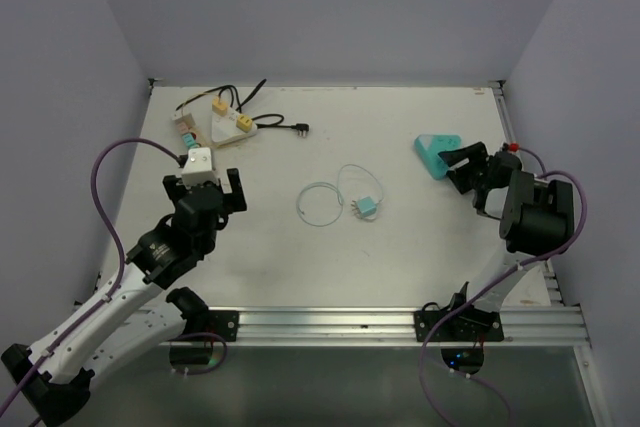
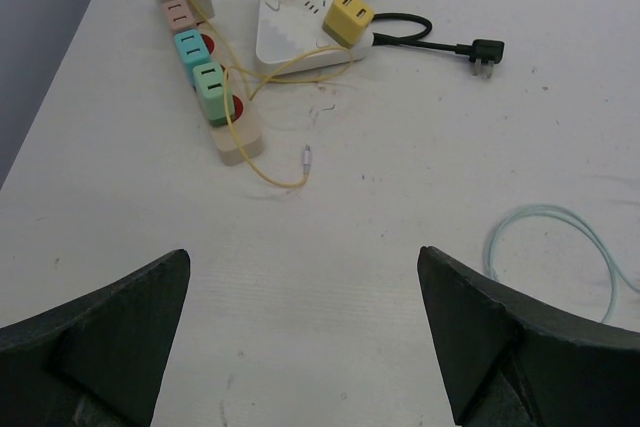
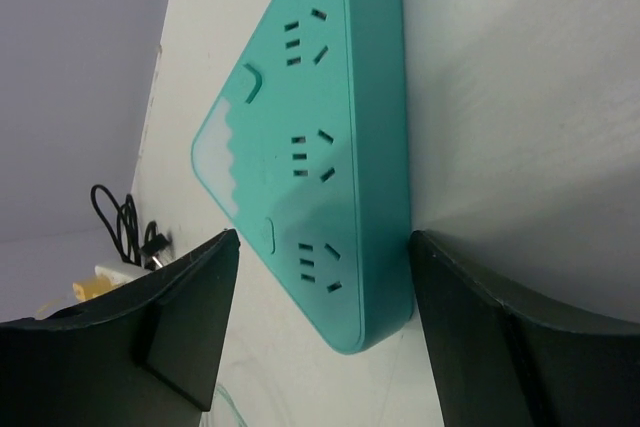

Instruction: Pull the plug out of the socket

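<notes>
A white triangular socket (image 1: 228,129) lies at the far left with two yellow plugs (image 1: 243,123) in it; in the left wrist view the socket (image 2: 290,32) and the plugs (image 2: 350,15) show at the top. My left gripper (image 1: 204,185) is open and empty above bare table, short of them (image 2: 303,277). A teal triangular socket (image 1: 437,152) lies at the right with no plug in it. My right gripper (image 1: 455,169) is open, its fingers on either side of the teal socket's near corner (image 3: 320,137), not touching (image 3: 323,237).
A beige power strip (image 2: 215,97) with pink, teal and green plugs lies left of the white socket. A thin yellow cable (image 2: 270,147) loops in front of it. A black plug (image 2: 485,49) lies to the right. A loose teal plug (image 1: 368,206) with a pale cable (image 1: 320,202) lies mid-table.
</notes>
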Robot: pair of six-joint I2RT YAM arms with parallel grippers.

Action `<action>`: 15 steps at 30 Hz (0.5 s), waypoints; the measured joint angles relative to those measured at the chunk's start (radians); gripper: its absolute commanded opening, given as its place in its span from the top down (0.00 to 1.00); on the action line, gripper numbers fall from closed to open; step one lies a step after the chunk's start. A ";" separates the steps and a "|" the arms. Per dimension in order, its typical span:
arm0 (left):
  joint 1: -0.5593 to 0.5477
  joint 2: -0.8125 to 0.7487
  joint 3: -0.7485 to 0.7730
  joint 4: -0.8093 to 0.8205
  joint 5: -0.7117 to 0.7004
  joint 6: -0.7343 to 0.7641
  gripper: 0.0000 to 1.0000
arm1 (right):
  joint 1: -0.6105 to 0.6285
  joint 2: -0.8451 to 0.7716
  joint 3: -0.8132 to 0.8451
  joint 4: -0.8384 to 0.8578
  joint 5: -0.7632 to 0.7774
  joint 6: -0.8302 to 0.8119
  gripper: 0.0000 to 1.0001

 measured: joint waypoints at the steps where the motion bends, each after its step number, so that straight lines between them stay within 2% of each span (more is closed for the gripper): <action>1: 0.000 0.000 0.000 0.000 -0.002 0.000 0.00 | 0.000 -0.011 -0.013 -0.002 -0.009 -0.002 0.25; 5: 0.000 0.010 0.000 0.000 -0.006 0.000 0.00 | 0.002 -0.069 -0.051 -0.044 -0.014 -0.025 0.19; 9: 0.000 0.036 0.000 0.000 -0.005 0.000 0.00 | 0.005 -0.166 -0.090 -0.161 0.003 -0.064 0.14; 15: 0.002 0.072 0.000 0.017 0.044 0.001 0.00 | 0.023 -0.412 -0.099 -0.464 0.079 -0.164 0.08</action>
